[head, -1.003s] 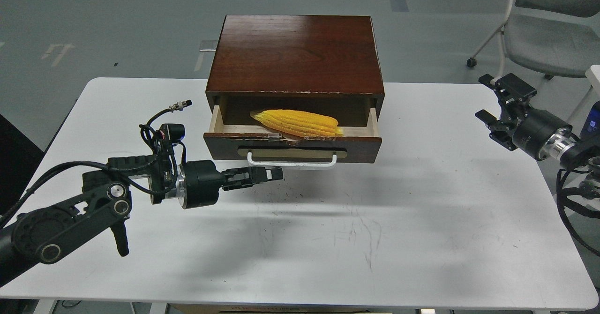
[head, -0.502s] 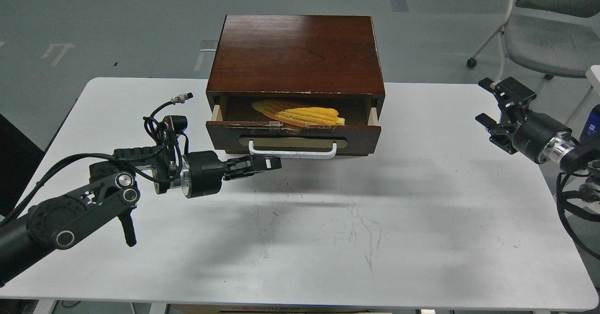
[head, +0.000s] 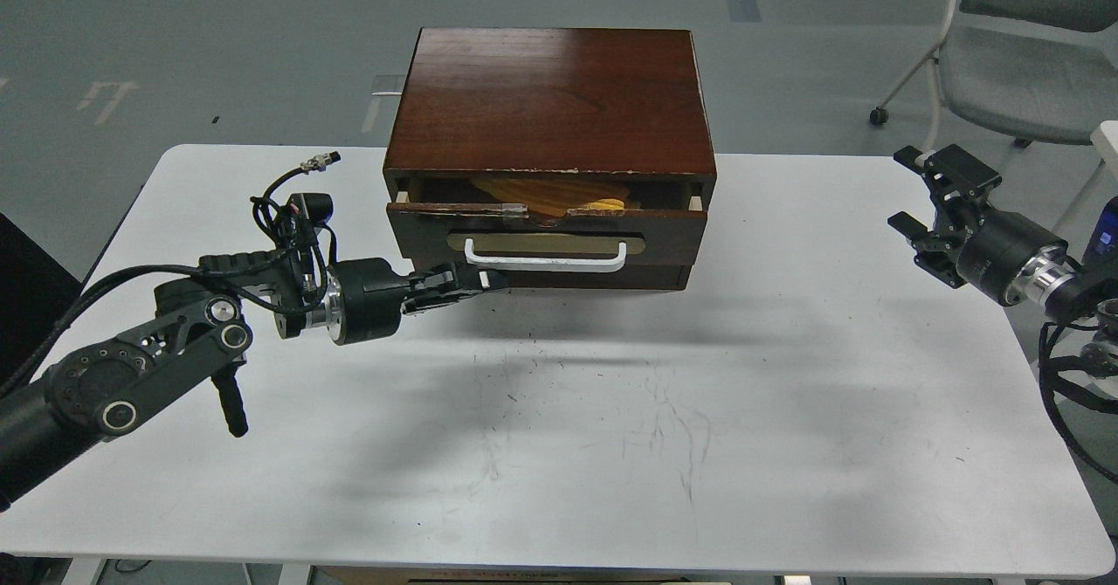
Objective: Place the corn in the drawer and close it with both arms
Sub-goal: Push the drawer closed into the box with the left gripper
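The dark wooden box [head: 548, 100] stands at the back middle of the white table [head: 559, 445]. Its drawer [head: 546, 244], with a white bar handle [head: 545, 259], stands only a narrow gap out from the box. The yellow corn [head: 559, 194] lies inside, mostly in shadow, only its top showing through the gap. My left gripper [head: 476, 284] is shut, empty, its tips against the drawer front just below the handle's left end. My right gripper [head: 926, 209] is open and empty, in the air far right of the box.
A grey chair [head: 1004, 52] stands on the floor behind the table's right corner. The table's right edge runs just under my right arm. Scuff marks cover the table in front of the box.
My left gripper has moved forward against the drawer front, and the drawer has slid far into the box, hiding most of the corn. The right arm has barely moved.
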Robot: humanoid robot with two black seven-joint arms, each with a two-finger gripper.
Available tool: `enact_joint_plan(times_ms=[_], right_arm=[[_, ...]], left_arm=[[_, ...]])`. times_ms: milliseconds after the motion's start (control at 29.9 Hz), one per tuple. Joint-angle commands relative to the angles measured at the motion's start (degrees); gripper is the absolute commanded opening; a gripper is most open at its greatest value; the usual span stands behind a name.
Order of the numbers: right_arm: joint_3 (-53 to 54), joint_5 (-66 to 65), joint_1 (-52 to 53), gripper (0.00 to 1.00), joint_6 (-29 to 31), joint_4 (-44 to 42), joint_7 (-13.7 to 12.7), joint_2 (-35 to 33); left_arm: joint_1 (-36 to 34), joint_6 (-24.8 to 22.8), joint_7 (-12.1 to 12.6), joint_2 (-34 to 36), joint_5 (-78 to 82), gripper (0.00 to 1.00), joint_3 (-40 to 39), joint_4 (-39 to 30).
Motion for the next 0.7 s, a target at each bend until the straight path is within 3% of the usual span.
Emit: enact_joint_plan(times_ms=[0,669], right_arm=[[0.0,0.0,-0.2,0.99,0.0,0.0,0.0,0.0],[0.0,0.0,-0.8,0.99,0.0,0.0,0.0,-0.3]], left_arm=[[-0.3,0.0,-0.2,-0.1,-0.2,0.0,-0.1,1.7],[-1.9,0.0,-0.2,-2.0,-3.6,0.0,0.0,7.9]])
